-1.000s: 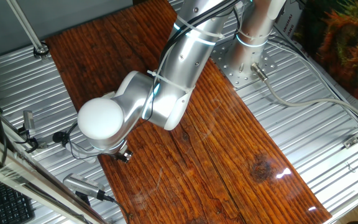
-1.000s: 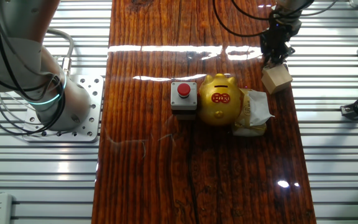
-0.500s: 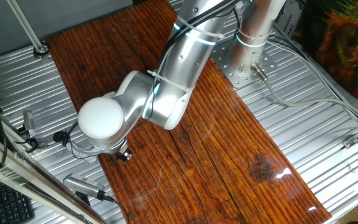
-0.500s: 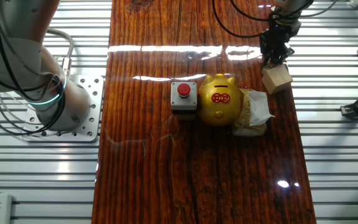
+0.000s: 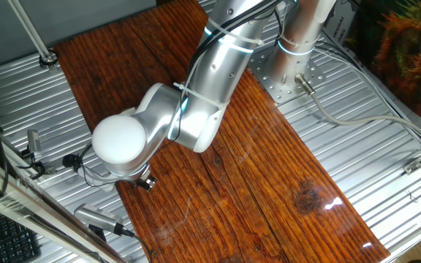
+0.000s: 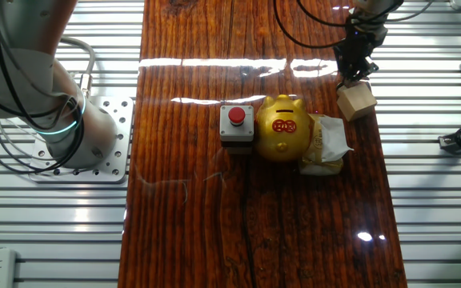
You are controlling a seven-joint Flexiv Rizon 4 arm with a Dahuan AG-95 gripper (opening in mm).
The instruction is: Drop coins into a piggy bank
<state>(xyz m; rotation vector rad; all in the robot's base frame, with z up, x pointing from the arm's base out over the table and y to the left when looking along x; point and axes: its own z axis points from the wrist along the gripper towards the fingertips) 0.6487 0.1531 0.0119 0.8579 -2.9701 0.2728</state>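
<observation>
The hand (image 6: 352, 78) sits low at the block (image 6: 356, 101), its opening and any coin too small to tell. The pig (image 6: 284, 127) stands mid-surface (image 6: 190, 216) beside the button box (image 6: 236, 125). A poorly held coin could slip out short of the slot. Glossy wood planks lie over ribbed metal

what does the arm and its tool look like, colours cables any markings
The arm is glossy silver-white with rounded links, a white domed joint cap and thin glowing cyan rings at the joints. Black cables run along its outside, cinched with ties. The tool is small, dark and black. No readable markings show.
</observation>
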